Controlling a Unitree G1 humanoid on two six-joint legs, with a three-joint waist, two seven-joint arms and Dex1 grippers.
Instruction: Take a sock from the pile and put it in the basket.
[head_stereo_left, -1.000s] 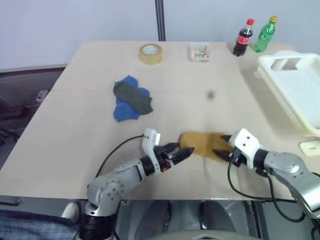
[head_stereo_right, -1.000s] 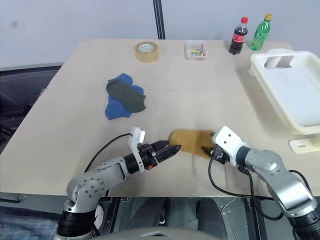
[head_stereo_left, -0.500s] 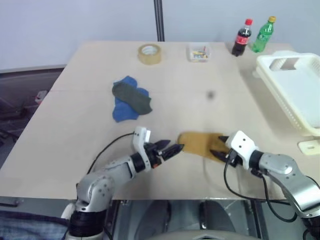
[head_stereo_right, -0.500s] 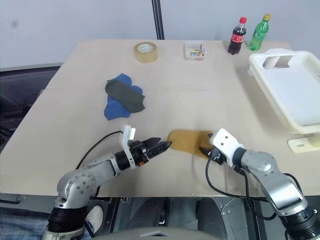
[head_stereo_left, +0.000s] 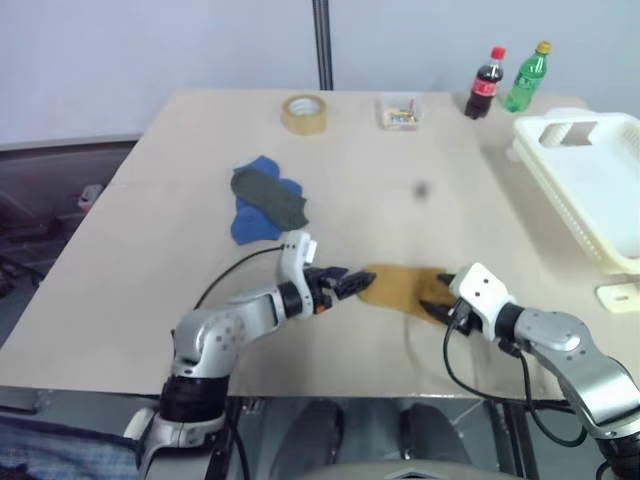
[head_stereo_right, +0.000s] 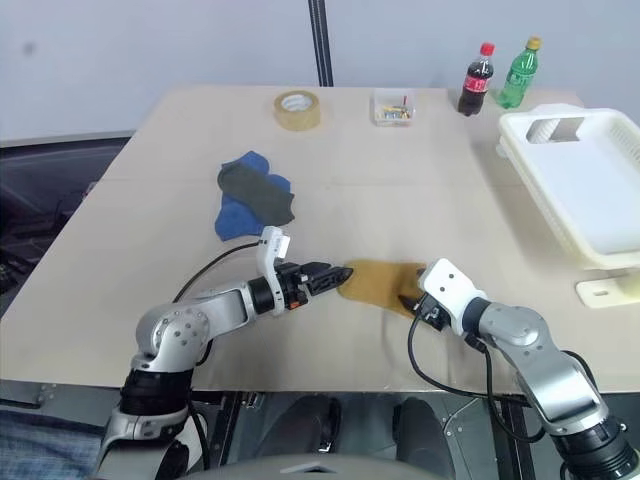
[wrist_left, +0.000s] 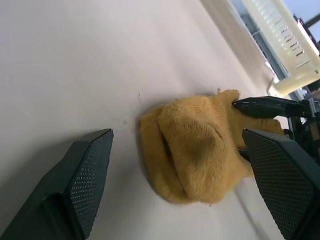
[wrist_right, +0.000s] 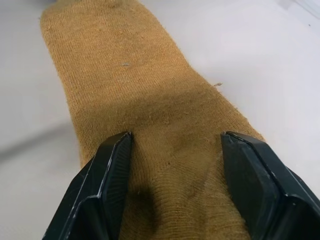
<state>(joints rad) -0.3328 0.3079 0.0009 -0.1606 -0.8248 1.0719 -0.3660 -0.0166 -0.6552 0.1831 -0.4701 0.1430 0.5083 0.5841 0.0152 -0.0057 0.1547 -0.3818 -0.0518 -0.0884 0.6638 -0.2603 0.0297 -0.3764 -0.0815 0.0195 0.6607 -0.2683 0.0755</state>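
A mustard sock (head_stereo_left: 400, 288) lay flat on the tan surface (head_stereo_left: 150, 250), near its front edge, between the two tools. The left tool (head_stereo_left: 343, 281) had its fingers spread wide and empty, tips just beside the sock's left end; whether they touched the cloth could not be made out. The right tool (head_stereo_left: 436, 303) sat at the sock's other end with its fingers parted to either side of the cloth; in the right wrist view the fingers (wrist_right: 107, 185) pressed on the fabric, but no closed grip could be seen.

The pile (head_stereo_left: 262, 200), a dark grey-green sock lying across a blue one, rested farther back on the surface, well apart from both tools. The basket (head_stereo_left: 600, 190) stood at the right edge, its far side cut off by the frame. Along the back edge stood a tape roll (head_stereo_left: 303, 112), a small clear box (head_stereo_left: 401, 110) whose contents were too small to tell, and two bottles (head_stereo_left: 505, 80).
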